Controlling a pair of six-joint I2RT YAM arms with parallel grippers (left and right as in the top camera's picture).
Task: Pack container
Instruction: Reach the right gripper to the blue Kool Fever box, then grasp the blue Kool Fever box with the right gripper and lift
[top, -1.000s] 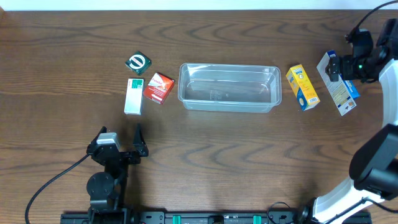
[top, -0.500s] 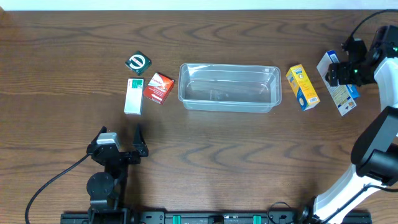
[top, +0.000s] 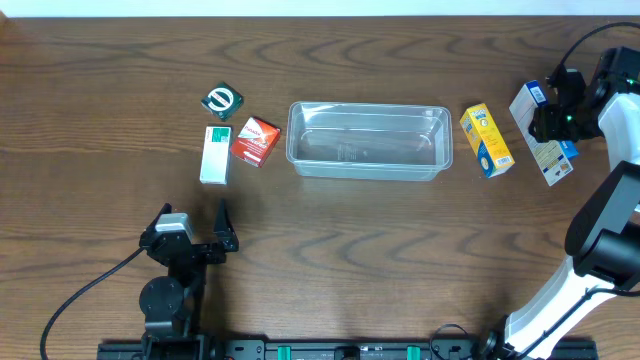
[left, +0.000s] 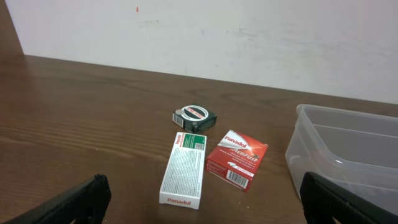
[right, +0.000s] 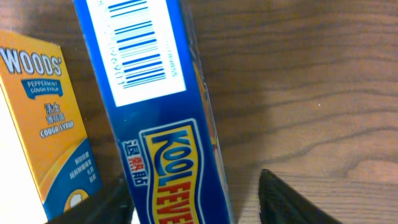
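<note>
- the container (top: 366, 140) was left unmoved and empty at the table's centre, well apart from both sets of jaws.
- the yellow cough-syrup box (top: 486, 140) was seen near its right end, untouched.
- at the far right, the right gripper (top: 552, 118) had been drawn in around the blue kool fever box (right: 161, 124) over the last second; a gap was still seen at one finger, so no firm grip was judged made.
- a first pick was judged under way.
- the left gripper (top: 194, 212) was held spread wide and empty, short of the white panadol box (left: 185, 168).

Cough syrup box (top: 486, 141) right of container (top: 366, 108)
</note>
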